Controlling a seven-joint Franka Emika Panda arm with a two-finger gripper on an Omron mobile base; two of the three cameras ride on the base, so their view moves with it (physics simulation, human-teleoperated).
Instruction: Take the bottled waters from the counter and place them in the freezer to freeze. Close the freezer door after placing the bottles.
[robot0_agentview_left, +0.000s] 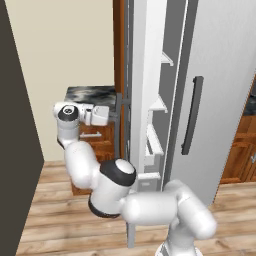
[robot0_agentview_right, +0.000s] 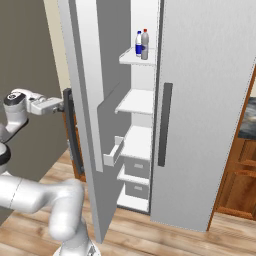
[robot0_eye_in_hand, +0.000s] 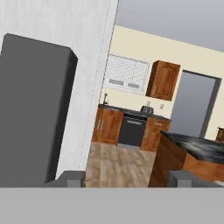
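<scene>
Reaching for the open freezer door (robot0_agentview_right: 87, 100), the gripper (robot0_agentview_right: 64, 106) sits at its handle (robot0_agentview_right: 72, 132); jaw spacing cannot be told. Both bottles (robot0_agentview_right: 142, 45) stand on the top freezer shelf (robot0_agentview_right: 135, 58).

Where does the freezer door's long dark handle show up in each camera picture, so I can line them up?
Left base view: the freezer door handle runs vertically at centre left, at the gripper.
Right base view: the handle is at left, on the open door's outer face.
Hand view: the big dark grey block at left is probably the handle, seen close.
Shared landmark: the open freezer door.
</scene>
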